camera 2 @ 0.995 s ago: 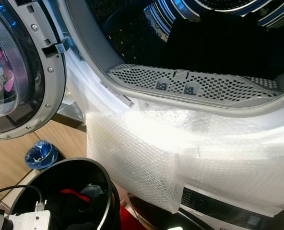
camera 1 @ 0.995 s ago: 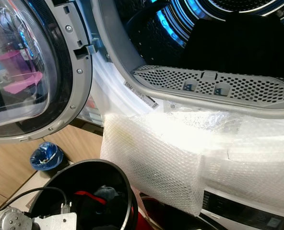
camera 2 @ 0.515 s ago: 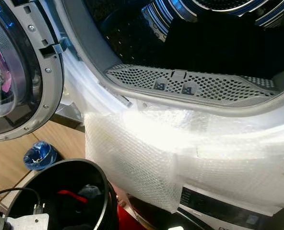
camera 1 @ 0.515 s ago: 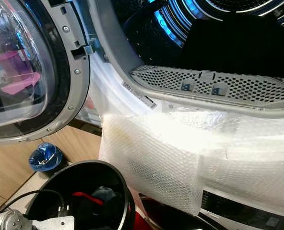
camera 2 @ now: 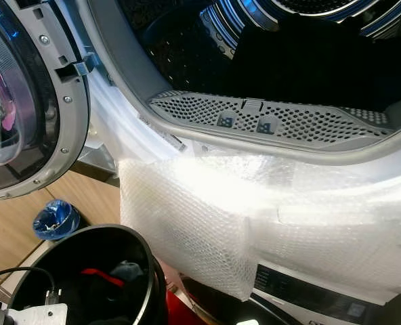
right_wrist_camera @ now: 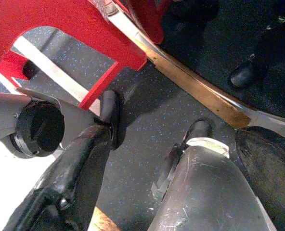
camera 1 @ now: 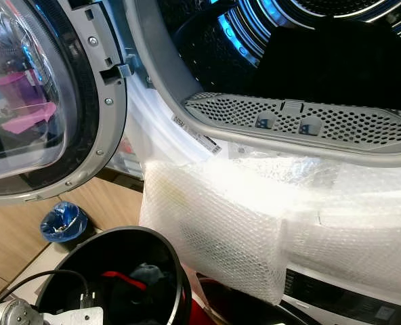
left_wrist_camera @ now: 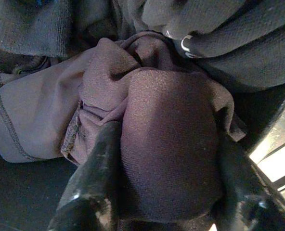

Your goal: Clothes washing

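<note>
Left arm lower than before

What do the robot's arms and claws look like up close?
The left arm is silver metal with screws and a thin black cable looping into it. The left claw has two long, glossy black fingers. The right claw has black fingers too, scuffed and worn pale in places.
</note>
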Available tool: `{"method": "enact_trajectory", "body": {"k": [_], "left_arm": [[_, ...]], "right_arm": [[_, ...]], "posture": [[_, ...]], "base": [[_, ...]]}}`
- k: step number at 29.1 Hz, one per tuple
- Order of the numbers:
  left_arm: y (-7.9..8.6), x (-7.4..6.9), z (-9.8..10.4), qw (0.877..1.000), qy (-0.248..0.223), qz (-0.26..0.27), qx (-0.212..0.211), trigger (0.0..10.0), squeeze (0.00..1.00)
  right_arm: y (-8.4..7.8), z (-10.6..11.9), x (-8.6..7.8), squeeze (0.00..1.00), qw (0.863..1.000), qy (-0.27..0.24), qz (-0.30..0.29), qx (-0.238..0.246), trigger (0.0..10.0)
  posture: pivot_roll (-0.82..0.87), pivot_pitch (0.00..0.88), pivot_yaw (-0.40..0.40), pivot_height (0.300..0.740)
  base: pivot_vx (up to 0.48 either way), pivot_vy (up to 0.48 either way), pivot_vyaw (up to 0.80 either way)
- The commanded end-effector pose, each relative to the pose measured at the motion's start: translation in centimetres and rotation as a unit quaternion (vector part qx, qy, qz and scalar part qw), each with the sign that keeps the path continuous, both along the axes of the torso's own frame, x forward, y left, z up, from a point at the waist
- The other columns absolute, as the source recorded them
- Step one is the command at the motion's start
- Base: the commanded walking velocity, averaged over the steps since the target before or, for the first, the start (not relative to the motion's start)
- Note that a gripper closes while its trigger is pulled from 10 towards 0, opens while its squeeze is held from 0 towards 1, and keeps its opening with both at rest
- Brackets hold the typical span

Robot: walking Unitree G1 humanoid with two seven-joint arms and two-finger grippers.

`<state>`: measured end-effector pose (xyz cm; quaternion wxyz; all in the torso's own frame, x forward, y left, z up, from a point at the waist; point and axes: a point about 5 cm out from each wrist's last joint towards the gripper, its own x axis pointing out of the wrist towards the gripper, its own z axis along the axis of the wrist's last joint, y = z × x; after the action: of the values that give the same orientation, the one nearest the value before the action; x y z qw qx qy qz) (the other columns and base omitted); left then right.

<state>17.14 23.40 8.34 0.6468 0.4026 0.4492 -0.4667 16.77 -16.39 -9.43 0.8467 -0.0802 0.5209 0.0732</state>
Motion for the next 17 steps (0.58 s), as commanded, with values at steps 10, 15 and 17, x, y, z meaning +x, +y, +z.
{"method": "enact_trajectory", "body": {"k": [10,15,17], "left_arm": [[0.77,-0.85,-0.70,0.999,0.023,0.012,0.025,0.0,0.00],[0.76,-0.89,-0.73,0.999,0.024,0.012,0.025,0.0,0.00],[0.74,-0.87,-0.72,0.999,0.023,0.013,0.024,0.0,0.00]], "right_arm": [[0.04,-0.63,-1.47,0.00,1.000,0.030,0.003,-0.004,10.0],[0.04,-0.61,-1.43,0.00,1.000,0.030,0.004,-0.005,10.0],[0.04,-0.60,-1.39,0.00,1.000,0.029,0.005,-0.005,10.0]], "posture": [[0.00,0.085,0.183,0.740],[0.00,0.083,0.184,0.740],[0.00,0.083,0.184,0.740]], "base": [[0.000,0.000,0.00],[0.000,0.000,0.00],[0.000,0.000,0.00]]}}
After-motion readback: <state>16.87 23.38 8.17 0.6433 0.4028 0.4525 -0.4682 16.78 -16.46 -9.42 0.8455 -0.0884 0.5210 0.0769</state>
